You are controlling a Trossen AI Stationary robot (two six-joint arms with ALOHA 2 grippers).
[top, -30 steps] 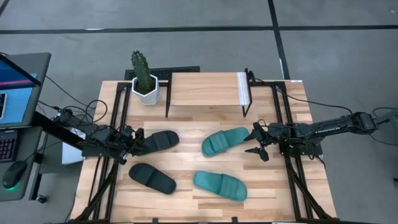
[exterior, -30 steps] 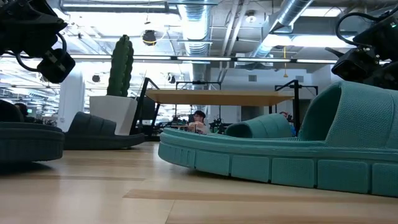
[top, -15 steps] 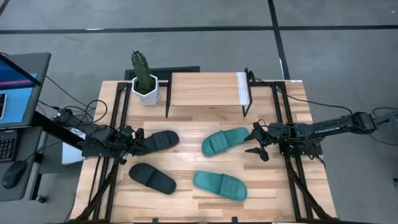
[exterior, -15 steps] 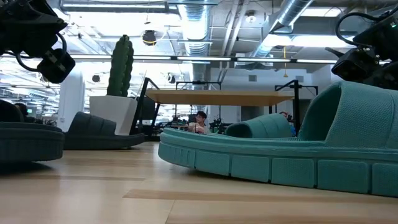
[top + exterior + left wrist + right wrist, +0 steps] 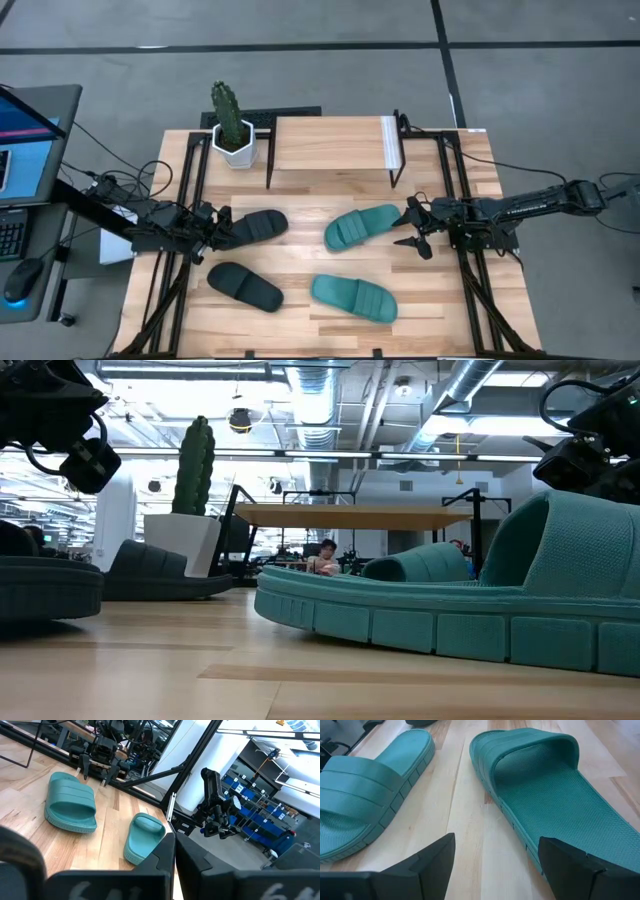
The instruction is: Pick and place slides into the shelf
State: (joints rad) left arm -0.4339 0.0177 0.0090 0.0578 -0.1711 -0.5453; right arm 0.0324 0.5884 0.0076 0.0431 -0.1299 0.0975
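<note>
**A:** So, how will these slides handle? Taking the shelf (image 5: 330, 144) as the mark, all four lie on the table (image 5: 300, 300) in front of it, none on the rack yet. One teal slide (image 5: 361, 226) sits just before its right end, the second teal slide (image 5: 354, 298) farther out, a black slide (image 5: 252, 227) before its left end, the other black slide (image 5: 245, 287) beyond that.

**B:** They look like soft moulded foam, so I'd judge them light, springy and a bit grippy, not fragile. A hard pinch on the broad strap would squash it. The heel rim or the sole's side wall looks stiffer, a safer hold.

**A:** And the grippers?

**B:** The right gripper (image 5: 414, 228) hangs just off the heel end of the teal slide nearest the shelf, fingers spread wide and holding nothing; its wrist view shows mostly bare table between the two tips. The left gripper (image 5: 216, 229) is at the near black slide's end, its fingers (image 5: 165, 855) drawn together; they are not pinching the slide.

**A:** Anything else near the shelf?

**B:** A potted cactus (image 5: 231, 125) stands just beside its left end, so I'd keep the carry clear of it.
</note>
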